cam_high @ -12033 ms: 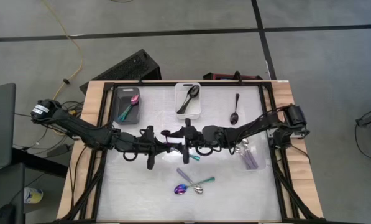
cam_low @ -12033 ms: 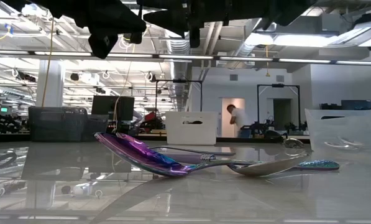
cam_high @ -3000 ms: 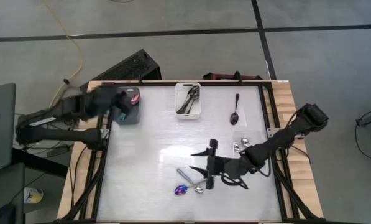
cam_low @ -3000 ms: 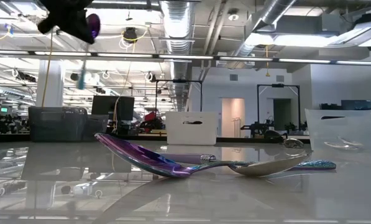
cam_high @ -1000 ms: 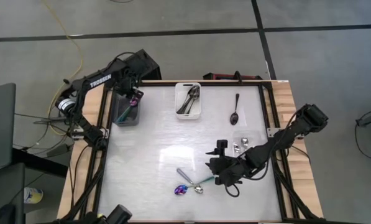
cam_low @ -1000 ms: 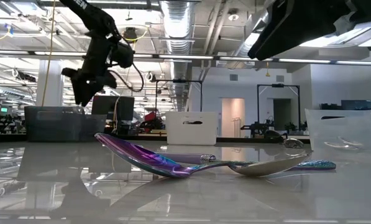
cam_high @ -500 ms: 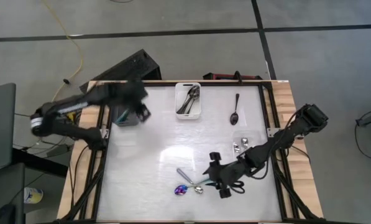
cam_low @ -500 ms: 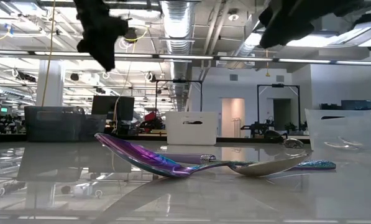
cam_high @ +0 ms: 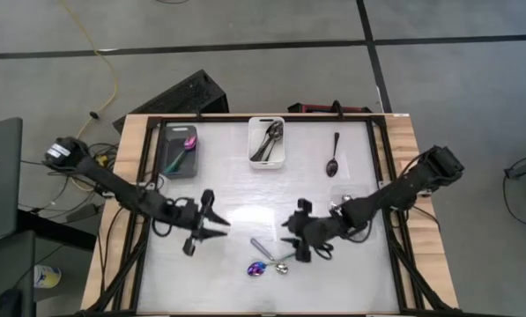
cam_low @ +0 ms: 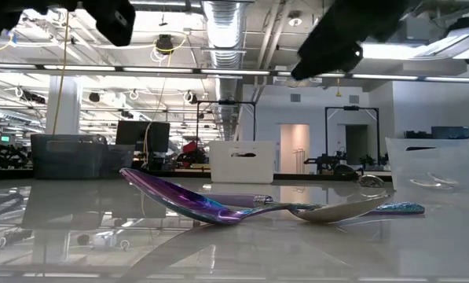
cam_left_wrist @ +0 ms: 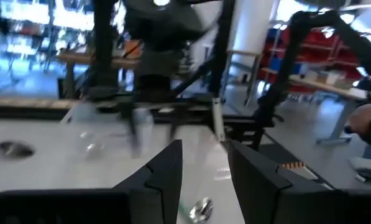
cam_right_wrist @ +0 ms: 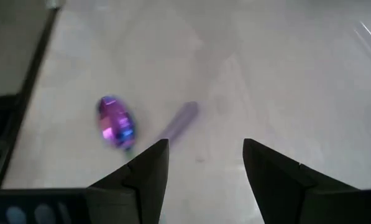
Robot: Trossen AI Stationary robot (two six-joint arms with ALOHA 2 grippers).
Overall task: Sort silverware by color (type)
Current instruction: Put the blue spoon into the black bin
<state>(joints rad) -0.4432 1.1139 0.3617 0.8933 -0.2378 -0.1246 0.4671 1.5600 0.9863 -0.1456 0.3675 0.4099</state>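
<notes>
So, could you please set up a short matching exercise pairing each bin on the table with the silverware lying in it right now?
Things:
1. grey bin
2. white bin
3. clear bin
4. bare table, far right

Contents:
A. black spoons
B. silver spoons
C. one black spoon lying alone
D. purple spoon with teal handle

Pairs: 1-D, 2-A, 3-B, 4-C

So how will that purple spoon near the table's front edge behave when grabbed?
The purple spoon looks like glossy metal, so probably stiff but slippery. It lies crossed with a silver spoon, which a nudge may drag along. Its curved bowl may let it rock.
</notes>
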